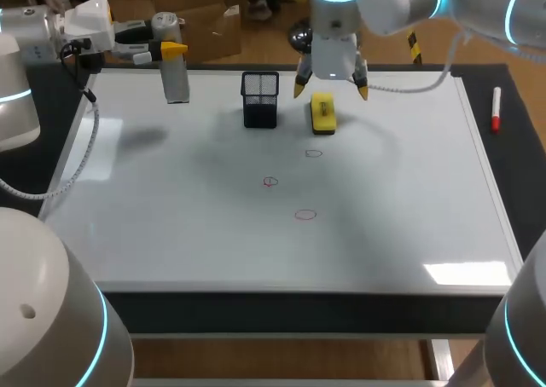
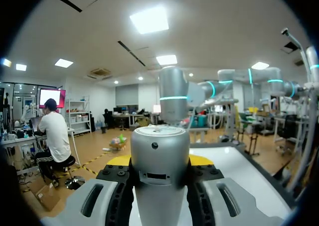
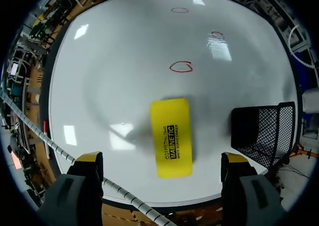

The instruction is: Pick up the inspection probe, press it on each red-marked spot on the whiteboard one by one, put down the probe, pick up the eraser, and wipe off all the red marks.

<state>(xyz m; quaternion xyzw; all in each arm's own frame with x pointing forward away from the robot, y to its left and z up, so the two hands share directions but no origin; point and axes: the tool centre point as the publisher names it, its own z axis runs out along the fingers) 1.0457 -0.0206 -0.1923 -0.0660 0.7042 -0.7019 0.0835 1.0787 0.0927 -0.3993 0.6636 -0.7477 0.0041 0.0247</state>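
**While the probe is gripped, the eraser waits**

Head view: the left end effector [image 1: 173, 50] clamps the upright probe [image 1: 176, 78] above the whiteboard's [image 1: 171, 216] far edge; the right end effector [image 1: 331, 87], fingers [image 1: 300, 87] apart, hangs over the eraser [image 1: 322, 114]. Beside it the mesh basket [image 1: 260, 100] looks empty. Three red marks [image 1: 305, 215] are unwiped.

Left wrist view: both fingers [image 2: 119, 161] press the probe [image 2: 159, 176].

Right wrist view: eraser [image 3: 171, 136] under the gap, untouched; set-down, pickup, wiping seem left.
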